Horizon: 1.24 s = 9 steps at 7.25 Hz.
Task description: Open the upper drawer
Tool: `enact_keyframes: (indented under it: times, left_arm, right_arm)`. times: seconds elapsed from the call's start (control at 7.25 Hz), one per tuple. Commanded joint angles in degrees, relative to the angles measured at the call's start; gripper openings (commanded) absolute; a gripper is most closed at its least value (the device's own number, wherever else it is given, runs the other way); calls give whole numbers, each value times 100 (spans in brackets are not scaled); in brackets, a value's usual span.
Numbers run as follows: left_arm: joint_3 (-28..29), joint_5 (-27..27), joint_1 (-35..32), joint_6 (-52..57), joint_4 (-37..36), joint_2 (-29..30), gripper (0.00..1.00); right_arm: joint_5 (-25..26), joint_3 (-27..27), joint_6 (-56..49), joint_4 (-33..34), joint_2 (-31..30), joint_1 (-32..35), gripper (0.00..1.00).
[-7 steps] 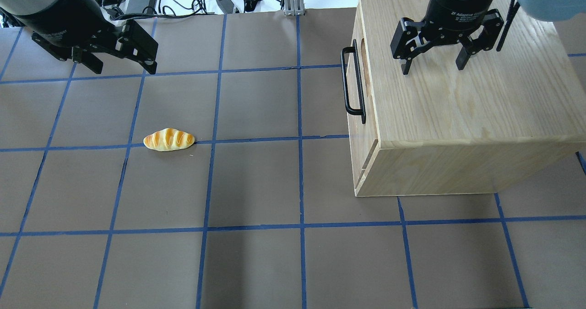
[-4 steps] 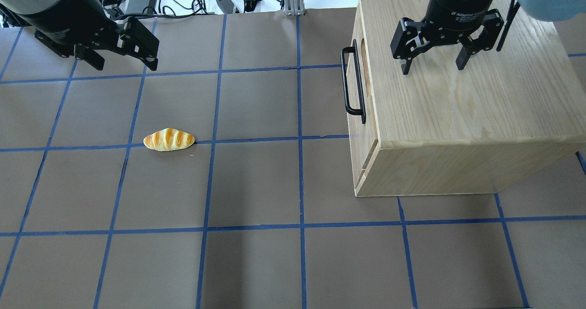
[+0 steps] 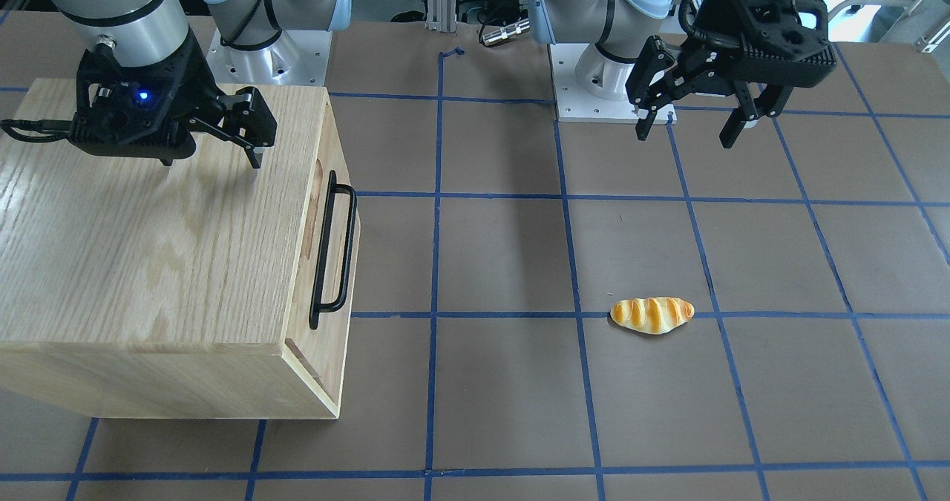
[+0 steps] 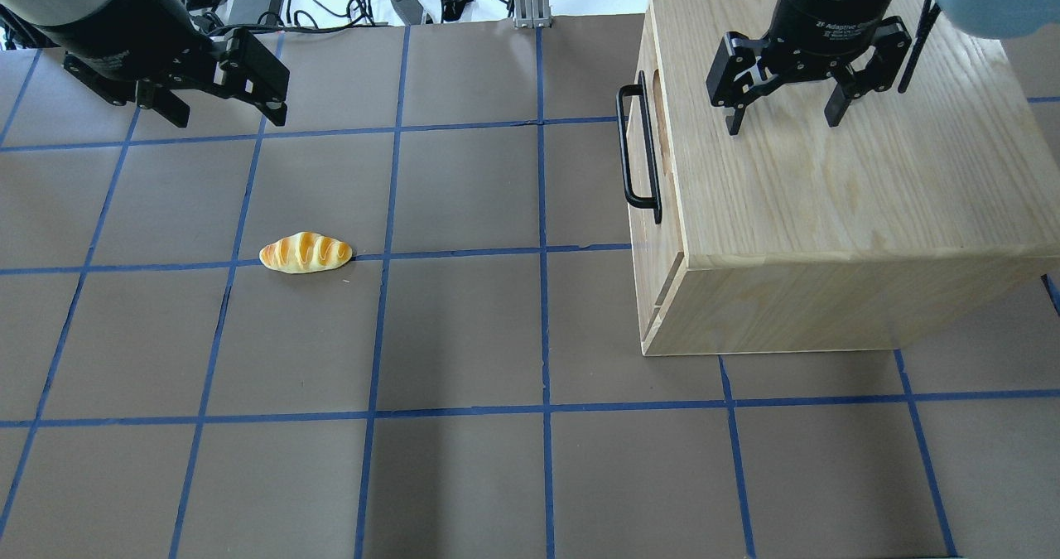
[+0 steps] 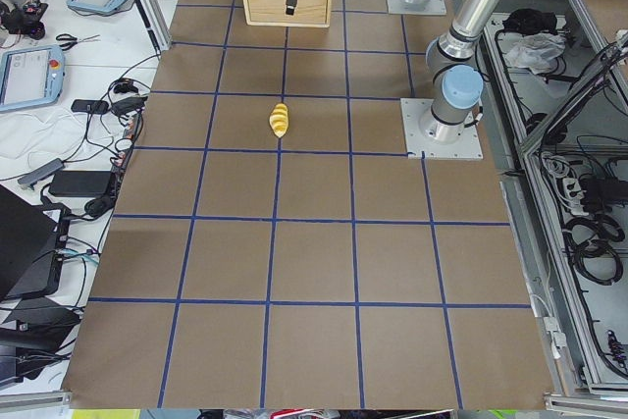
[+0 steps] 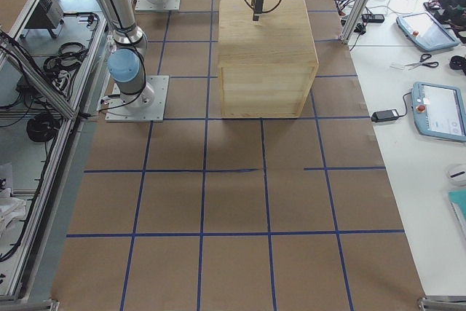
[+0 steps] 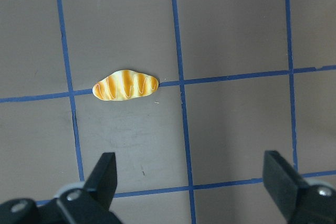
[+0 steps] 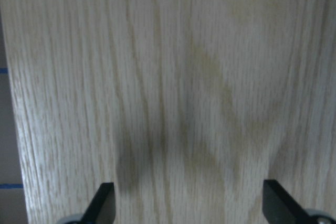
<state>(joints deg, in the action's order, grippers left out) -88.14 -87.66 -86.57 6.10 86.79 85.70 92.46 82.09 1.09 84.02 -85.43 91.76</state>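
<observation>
Upper left, my wide-spread left hand [image 4: 225, 114] edged rightward; right hand [image 4: 783, 124], equally wide, hangs over the oak cabinet [image 4: 828, 203], pale-wood black-handled upper drawer [image 4: 631, 149] unopened

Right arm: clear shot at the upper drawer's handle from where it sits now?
Probably yes. The right hand hangs open above the cabinet top. The black handle on the upper drawer sits just past the top's front edge, with nothing between. The hand would have to clear that edge and drop.
</observation>
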Motion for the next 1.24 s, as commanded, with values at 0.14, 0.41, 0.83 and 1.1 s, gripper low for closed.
enact_keyframes:
  times: [0.14,0.41,0.83,1.1]
  left_arm:
    - [25,109,-201,-828,-13,201,100]
    - [17,344,-998,-2209,-684,646,100]
    - [-1,1489,-1843,-3893,-1941,1517,100]
    - [8,1768,-2178,-4404,-2463,1966,100]
  right_arm:
    - [0,9,-3,0,0,0,100]
    - [0,0,6,0,0,-9,100]
    - [0,0,6,0,0,0,100]
    - [0,9,6,0,0,0,100]
